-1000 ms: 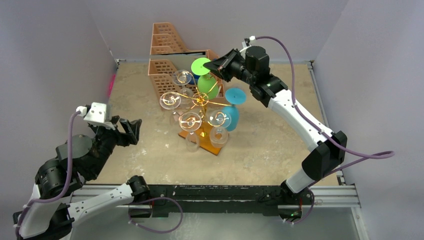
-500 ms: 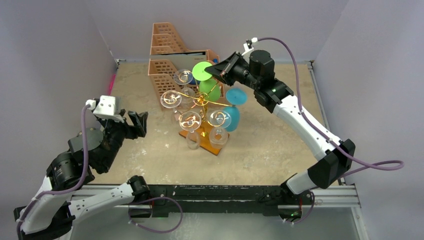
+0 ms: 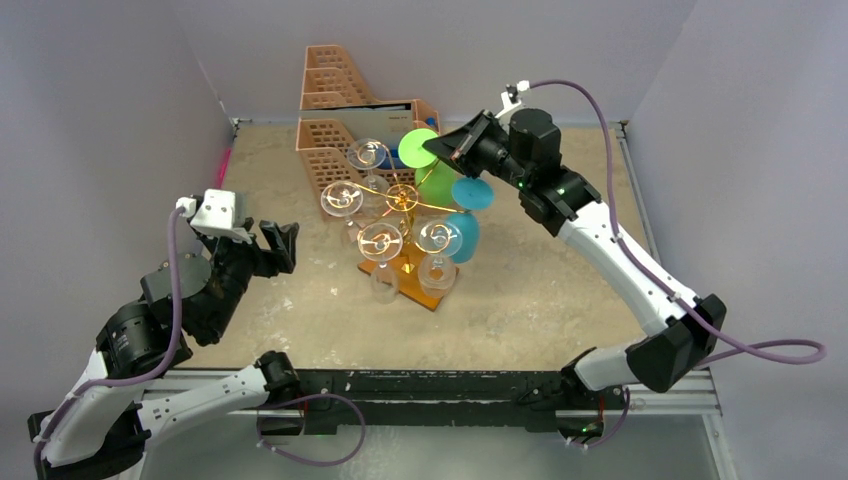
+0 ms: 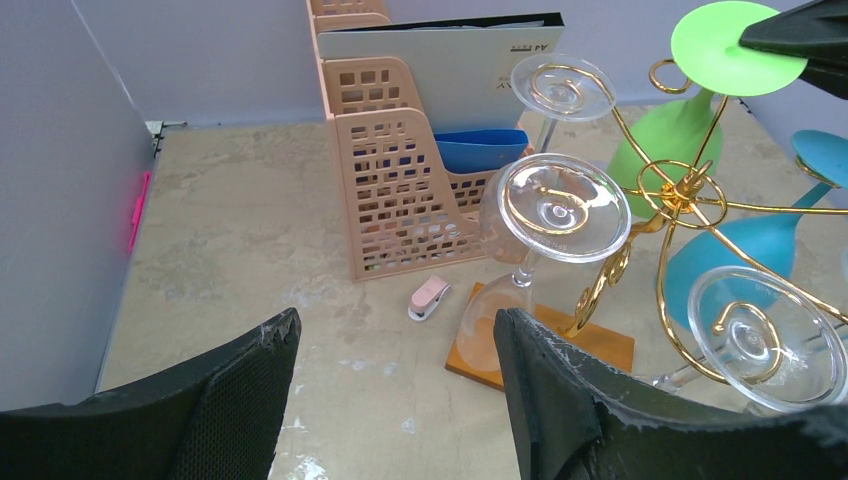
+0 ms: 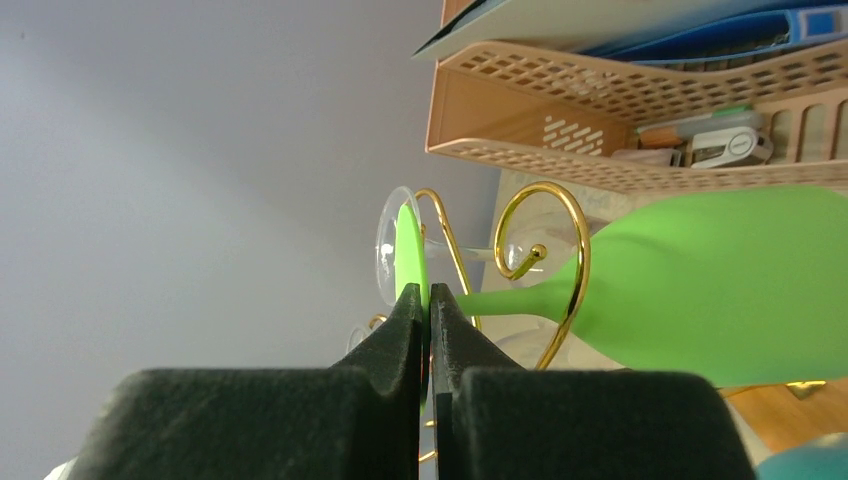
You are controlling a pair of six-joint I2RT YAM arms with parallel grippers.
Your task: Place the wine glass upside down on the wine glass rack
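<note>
Right gripper (image 3: 432,148) pinched shut on the foot of the green wine glass (image 3: 438,184) hanging upside down at the gold rack (image 3: 402,198), left gripper (image 3: 278,245) wide open, empty

You have four clear wine glasses (image 4: 563,193), one green wine glass (image 4: 660,150) and one blue wine glass (image 3: 462,235), six in all, at one gold rack (image 4: 690,190). Toward the table's (image 3: 540,290) far-left corner: one peach file organizer (image 4: 395,190), one pink clip (image 4: 428,297), one pink pen (image 4: 139,208).
</note>
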